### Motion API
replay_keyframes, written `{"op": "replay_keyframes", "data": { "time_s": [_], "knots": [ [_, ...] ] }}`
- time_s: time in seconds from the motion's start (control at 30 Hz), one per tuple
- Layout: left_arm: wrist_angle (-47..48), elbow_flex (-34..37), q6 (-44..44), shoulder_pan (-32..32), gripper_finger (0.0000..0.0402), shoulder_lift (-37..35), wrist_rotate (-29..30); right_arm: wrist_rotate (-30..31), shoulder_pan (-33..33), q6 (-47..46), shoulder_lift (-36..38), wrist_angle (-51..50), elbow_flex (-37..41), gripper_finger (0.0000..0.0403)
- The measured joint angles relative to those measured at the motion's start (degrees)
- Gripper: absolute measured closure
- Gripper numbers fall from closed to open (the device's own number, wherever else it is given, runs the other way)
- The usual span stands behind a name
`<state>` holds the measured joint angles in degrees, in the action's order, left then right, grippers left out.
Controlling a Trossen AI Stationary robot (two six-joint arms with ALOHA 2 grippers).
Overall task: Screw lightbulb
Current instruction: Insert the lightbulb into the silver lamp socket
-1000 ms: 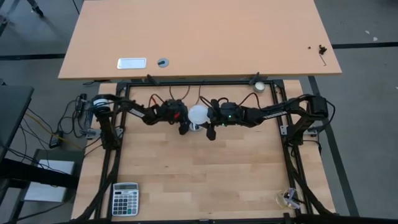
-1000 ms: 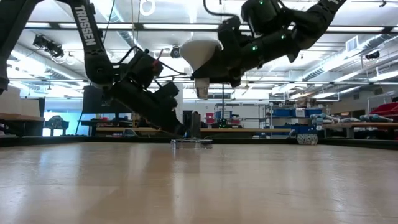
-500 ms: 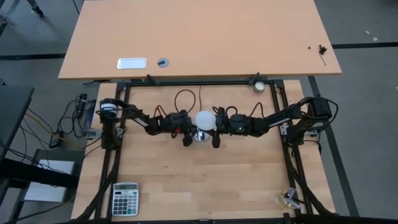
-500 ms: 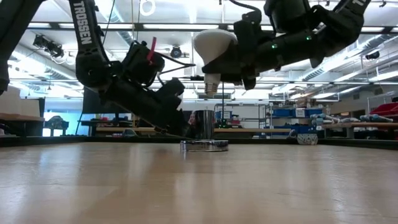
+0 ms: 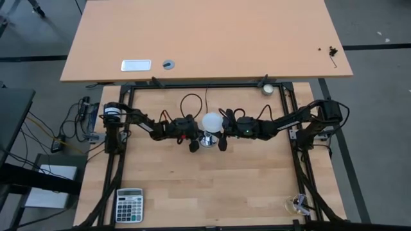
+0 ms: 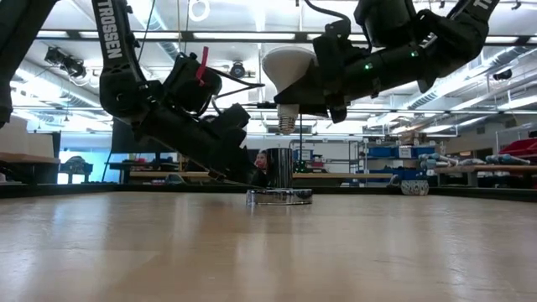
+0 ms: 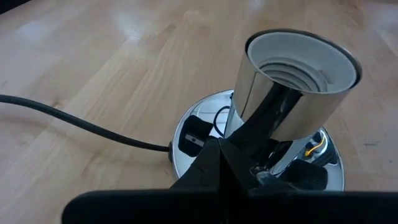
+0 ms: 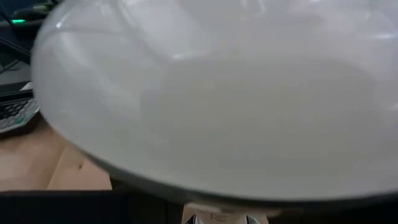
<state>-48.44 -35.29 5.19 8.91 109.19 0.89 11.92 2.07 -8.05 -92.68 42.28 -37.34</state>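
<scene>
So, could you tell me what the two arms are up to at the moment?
They are fitting a lightbulb into a lamp socket. The right gripper holds the lightbulb screw-end down just above the socket's open top, with a small gap between them, so threading has not begun. The left gripper is down at the socket's round metal base, apparently steadying it near the middle of the table.

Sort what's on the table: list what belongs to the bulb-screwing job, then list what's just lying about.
Part of the job:
- lightbulb, held in the right gripper
- silver socket, open, gripped at its base by the left gripper
- the socket's black cord

Lying about:
- calculator
- small whitish disc
</scene>
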Motion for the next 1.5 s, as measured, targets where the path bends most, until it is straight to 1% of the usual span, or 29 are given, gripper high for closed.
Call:
{"op": "replay_keyframes", "data": {
  "time_s": [0.27, 0.4, 0.53, 0.67, 1.0, 1.3, 1.5],
  "knots": [
    [0.0, 0.0, -0.1, 0.0, 0.0402, 0.0, 0.1, -0.5, -0.2, -0.8, 0.0, 0.3, 0.0, 0.0233],
    [-0.1, 0.0, -0.1, 0.0, 0.0402, 0.0, 0.1, -1.1, -0.2, 0.3, 0.0, 0.1, -0.1, 0.0233],
    [-0.1, 0.0, 0.0, 0.0, 0.0402, 0.0, 0.1, -3.4, 0.0, 0.2, -0.1, 0.1, -2.5, 0.0233],
    [-0.1, 0.0, 0.0, 0.0, 0.0402, 0.0, 0.1, -3.5, 0.0, 0.6, -1.4, -3.3, -3.8, 0.0233],
    [-0.1, 0.0, -0.3, 0.0, 0.0402, 0.0, 0.2, -2.8, 0.3, 0.1, -2.0, -3.0, -2.9, 0.0233],
    [-0.1, 0.0, -0.3, 0.0, 0.0402, 0.0, 0.1, -1.4, 0.5, 0.8, -8.6, 1.1, -2.9, 0.0233],
    [0.0, 0.0, -0.3, 0.0, 0.0402, 0.0, 0.2, -0.5, 1.0, 2.6, -11.9, 6.0, -3.0, 0.0233]
  ]
}}
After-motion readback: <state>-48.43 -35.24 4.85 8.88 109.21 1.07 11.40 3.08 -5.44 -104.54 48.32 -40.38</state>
